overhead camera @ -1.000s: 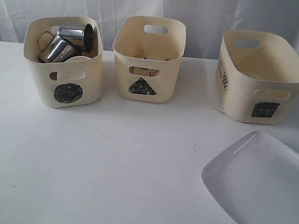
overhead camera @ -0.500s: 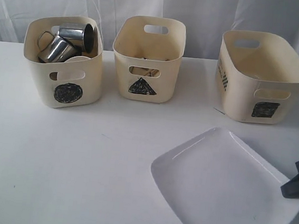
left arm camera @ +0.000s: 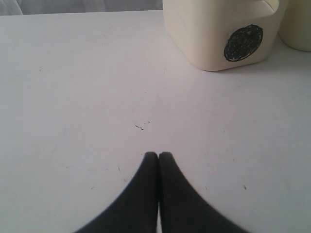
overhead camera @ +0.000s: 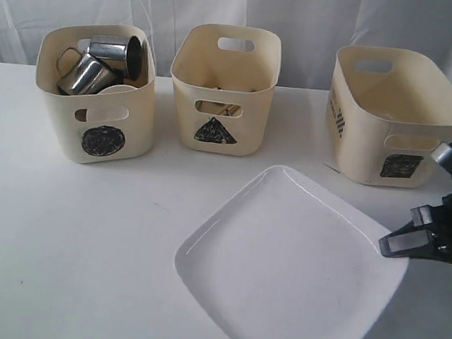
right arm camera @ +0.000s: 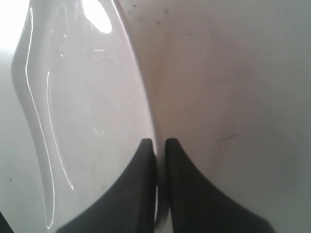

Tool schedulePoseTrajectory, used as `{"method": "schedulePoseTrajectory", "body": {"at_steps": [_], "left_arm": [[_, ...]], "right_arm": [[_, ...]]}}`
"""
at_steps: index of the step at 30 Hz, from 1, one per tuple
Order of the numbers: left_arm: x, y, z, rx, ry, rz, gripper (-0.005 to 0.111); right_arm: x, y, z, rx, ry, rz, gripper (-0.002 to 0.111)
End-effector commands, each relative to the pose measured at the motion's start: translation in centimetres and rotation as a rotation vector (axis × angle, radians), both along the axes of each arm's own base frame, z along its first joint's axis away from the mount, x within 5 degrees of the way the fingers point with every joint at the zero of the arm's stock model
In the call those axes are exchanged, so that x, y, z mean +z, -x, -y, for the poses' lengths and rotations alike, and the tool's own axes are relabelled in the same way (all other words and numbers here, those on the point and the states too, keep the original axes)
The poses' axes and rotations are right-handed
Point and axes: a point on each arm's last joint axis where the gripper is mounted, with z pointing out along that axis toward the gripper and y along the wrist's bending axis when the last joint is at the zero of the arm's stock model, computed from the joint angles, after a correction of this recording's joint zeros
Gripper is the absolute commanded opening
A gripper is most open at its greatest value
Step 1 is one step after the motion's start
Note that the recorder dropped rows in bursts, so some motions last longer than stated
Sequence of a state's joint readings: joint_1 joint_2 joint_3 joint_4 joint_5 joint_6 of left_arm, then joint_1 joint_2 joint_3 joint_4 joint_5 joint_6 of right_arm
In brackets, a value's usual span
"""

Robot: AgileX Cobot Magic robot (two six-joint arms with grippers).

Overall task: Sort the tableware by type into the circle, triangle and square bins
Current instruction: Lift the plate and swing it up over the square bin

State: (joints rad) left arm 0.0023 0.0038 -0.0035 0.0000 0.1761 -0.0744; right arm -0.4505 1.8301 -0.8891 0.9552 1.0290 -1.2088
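The right gripper [overhead camera: 391, 243] comes in from the right edge of the scene on the near side. Its black fingers point left and are pinched on the rim of the large white rectangular plate [overhead camera: 280, 271]. The left gripper [left arm camera: 158, 156] has its fingertips pressed together, holding nothing.

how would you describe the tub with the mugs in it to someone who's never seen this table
On the white table, three cream tubs stand in a row. The mug tub is the leftmost in the exterior view. Only it holds steel mugs and bears a black scribbled circle; the middle tub shows a triangle, the right tub a square.
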Motion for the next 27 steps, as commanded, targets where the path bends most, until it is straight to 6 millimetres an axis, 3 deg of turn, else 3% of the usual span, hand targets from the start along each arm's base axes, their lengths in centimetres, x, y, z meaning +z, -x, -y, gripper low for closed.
{"method": "schedulePoseTrajectory", "body": {"at_steps": [1, 8, 21, 27], "left_arm": [[-0.1, 0.0, 0.0, -0.004, 0.004, 0.005, 0.000], [-0.1, 0.0, 0.0, -0.004, 0.004, 0.005, 0.000], [-0.1, 0.0, 0.0, -0.004, 0.004, 0.005, 0.000], [-0.1, 0.0, 0.0, -0.004, 0.004, 0.005, 0.000]], "right_arm": [[0.1, -0.3, -1.3, 0.071, 0.029, 0.041, 0.000], [1.6, -1.2, -3.4, 0.068, -0.162, 0.137, 0.000], [3.3, -1.9, -4.0, -0.071, -0.372, 0.130, 0.000], [7.0, -2.6, -3.9, -0.175, -0.449, 0.276, 0.000]]}}
